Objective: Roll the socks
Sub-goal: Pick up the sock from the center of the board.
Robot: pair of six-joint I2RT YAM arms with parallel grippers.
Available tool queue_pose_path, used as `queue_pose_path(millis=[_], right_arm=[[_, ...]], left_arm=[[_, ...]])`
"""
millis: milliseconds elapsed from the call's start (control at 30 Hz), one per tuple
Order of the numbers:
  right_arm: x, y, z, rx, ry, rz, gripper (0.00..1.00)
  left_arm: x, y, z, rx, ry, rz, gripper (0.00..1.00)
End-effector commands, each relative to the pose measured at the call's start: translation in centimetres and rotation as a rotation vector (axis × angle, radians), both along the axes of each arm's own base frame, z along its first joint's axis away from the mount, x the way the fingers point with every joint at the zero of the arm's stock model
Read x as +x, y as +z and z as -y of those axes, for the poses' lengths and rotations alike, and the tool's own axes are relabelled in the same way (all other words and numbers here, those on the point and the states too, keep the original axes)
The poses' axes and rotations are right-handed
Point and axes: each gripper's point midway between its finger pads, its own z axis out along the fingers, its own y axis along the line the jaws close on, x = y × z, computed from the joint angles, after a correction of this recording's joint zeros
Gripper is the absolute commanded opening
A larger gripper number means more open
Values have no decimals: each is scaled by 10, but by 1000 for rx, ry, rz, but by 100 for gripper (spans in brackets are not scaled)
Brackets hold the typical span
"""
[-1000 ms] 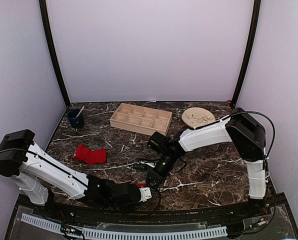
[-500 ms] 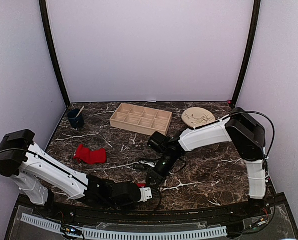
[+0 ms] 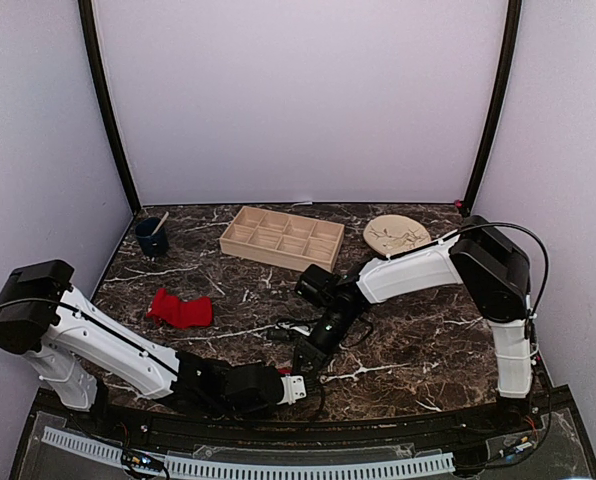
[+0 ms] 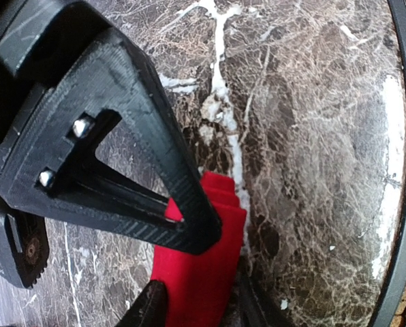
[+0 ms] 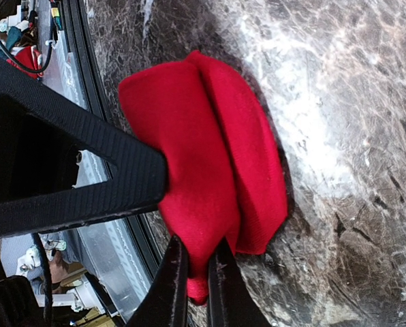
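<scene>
Left gripper shifts back slightly, fingers straddling the folded sock, grip unclear; right gripper, pinching it, should hold firm.

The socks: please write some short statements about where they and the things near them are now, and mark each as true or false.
1. The lone sock lies on the left part of the table, and no gripper touches it. True.
2. The right gripper pinches the other sock. True.
3. One sock lies inside the wooden tray. False: no red shows in the tray. Both socks are out on the table, nearer to the arms.
4. In the top view, the blue cup stands to the right of the wooden tray. False: it stands to the left of the tray, near the table's left edge.
</scene>
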Motion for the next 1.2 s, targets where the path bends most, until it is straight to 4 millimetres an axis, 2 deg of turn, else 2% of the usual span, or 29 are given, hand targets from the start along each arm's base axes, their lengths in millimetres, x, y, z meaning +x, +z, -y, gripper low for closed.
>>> queue_pose_path(millis=[0,633,933,1167], right_arm=[[-5,-8,4,-31,11,-29,8],[-11,-9,5,-26,23,-73,9],[-9,-9,7,-27,17,-76,9],[-8,-12,11,-34,5,-86,14]], left_arm=[[-3,-12,-8,29,-4,-21,38],[-5,-38,-17,112,11,-50,40],[-18,-53,-21,149,2,-141,39],[-25,-65,-22,179,23,-217,37]])
